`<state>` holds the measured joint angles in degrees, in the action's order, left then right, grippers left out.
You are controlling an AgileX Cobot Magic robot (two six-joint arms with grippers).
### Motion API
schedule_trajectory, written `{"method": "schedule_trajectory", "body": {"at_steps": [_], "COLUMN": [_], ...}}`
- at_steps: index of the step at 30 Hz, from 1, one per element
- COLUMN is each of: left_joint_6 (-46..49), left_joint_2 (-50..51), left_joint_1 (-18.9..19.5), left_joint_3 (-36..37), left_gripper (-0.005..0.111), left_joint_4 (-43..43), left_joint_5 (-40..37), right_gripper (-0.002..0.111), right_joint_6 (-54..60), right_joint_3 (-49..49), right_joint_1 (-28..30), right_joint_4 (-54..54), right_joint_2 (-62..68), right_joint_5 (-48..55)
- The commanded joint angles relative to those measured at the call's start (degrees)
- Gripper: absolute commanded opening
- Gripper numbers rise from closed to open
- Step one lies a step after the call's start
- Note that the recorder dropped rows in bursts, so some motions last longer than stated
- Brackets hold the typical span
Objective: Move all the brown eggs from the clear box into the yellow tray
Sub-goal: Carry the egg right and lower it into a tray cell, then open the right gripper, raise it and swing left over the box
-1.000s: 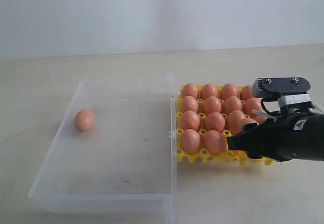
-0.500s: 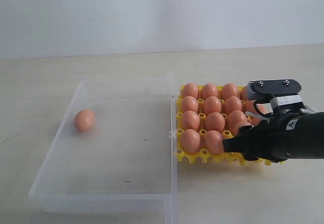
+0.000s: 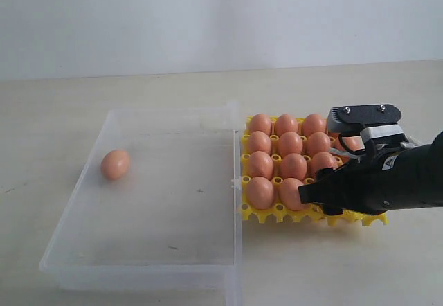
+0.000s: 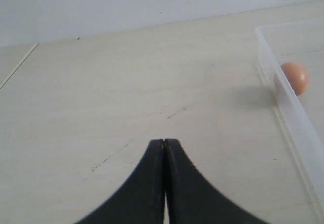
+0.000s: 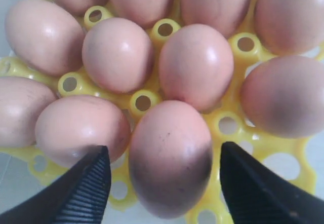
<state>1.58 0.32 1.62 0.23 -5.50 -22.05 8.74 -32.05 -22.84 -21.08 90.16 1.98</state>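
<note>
Nearly done — the bright yellow plastic egg tray [image 3: 243, 212] looks almost full; one orange-brown oval egg [image 3: 115, 163] lies in the shallow clear plastic box [image 3: 138, 268] beside the tray. The right gripper [image 5: 163, 150] stands apart astride a seated egg [image 5: 169, 133] — the left gripper [image 4: 164, 148] is pinched together.

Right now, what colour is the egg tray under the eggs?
The egg tray is bright yellow; the right wrist view shows it best.

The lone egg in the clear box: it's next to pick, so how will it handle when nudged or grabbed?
The egg lies loose on the flat floor of the box, so a nudge would probably roll it. Its smooth rounded shell may slip from an off-centre grip. Likely fragile: squeeze gently.
</note>
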Motion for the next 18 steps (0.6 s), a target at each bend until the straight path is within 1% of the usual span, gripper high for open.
{"method": "schedule_trajectory", "body": {"at_steps": [1, 10, 18], "left_joint_6": [-0.26, -0.26, -0.26], "left_joint_2": [-0.32, -0.32, -0.32], "left_joint_1": [0.11, 0.11, 0.11], "left_joint_3": [-0.23, -0.23, -0.23], "left_gripper": [0.000, 0.000, 0.000], "left_joint_4": [0.06, 0.06, 0.06], "left_joint_5": [0.35, 0.35, 0.35], "right_gripper": [0.061, 0.061, 0.061], "right_joint_6": [-0.01, -1.35, -1.42], "right_joint_3": [-0.55, -1.95, -5.03], "right_joint_1": [0.22, 0.22, 0.22], "right_joint_4": [0.50, 0.04, -0.29], "right_joint_2": [-0.18, -4.94, -7.67], "right_joint_5": [-0.13, -0.37, 4.01]}}
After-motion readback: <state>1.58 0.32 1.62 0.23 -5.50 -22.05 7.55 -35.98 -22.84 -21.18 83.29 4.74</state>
